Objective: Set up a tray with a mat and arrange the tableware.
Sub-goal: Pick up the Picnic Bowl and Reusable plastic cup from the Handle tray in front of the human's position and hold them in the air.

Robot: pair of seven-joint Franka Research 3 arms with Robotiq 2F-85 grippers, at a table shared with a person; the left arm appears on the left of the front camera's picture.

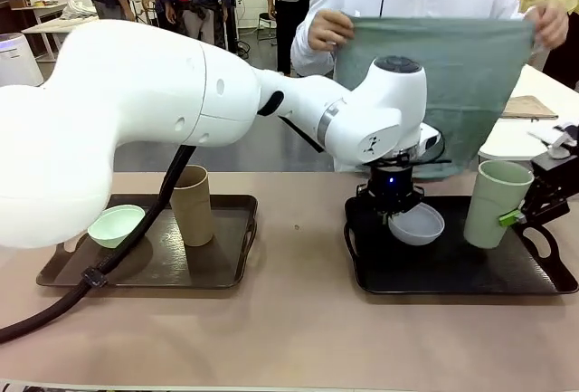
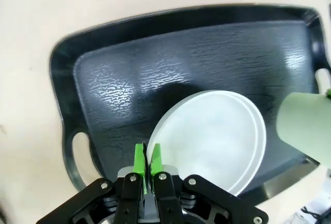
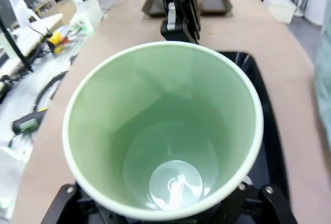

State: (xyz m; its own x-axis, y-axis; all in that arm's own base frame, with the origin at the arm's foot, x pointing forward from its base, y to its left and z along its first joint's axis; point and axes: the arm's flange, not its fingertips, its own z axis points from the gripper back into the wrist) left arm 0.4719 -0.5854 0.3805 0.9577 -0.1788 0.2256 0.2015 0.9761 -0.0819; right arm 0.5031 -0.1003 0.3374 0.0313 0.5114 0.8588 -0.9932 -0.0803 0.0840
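I count two dark, rounded-rectangle trays with cut-out handles on the tan table (image 1: pixel 289 338), side by side. The right tray (image 1: pixel 452 274) is black, and its floor shows a fine rippled grain in the left wrist view (image 2: pixel 155 53). The left tray (image 1: pixel 199 265), at the lower left of the front view, is brownish black.

There are two bowls and two cups, all smooth and matte. The mint green bowl (image 1: pixel 116 225) is small and round and sits upright on the left tray. Just right of it the tan-brown cup (image 1: pixel 192 205) stands upright, tall, tapered and handleless.

My left claw (image 1: pixel 395 215) reaches across to the right tray. Its green pads (image 2: pixel 139 158) are pressed together on the thin rim of the whitish grey bowl (image 2: pixel 212 136), which hangs tilted just above the tray floor (image 1: pixel 418 225).

The pale green cup (image 1: pixel 493 202) leans slightly at the right end of that tray. My right claw (image 1: pixel 516 217) is at its side, with a green pad against the wall. The right wrist view looks straight into the cup's glossy round interior (image 3: pixel 165 131), which hides the fingertips, so I cannot tell whether that claw is squeezing or spread.

At the upper right, one soft grey-green cloth mat (image 1: pixel 452 75) hangs flat. The person holds it by its top corners with two hands (image 1: pixel 327 30) (image 1: pixel 550 23).
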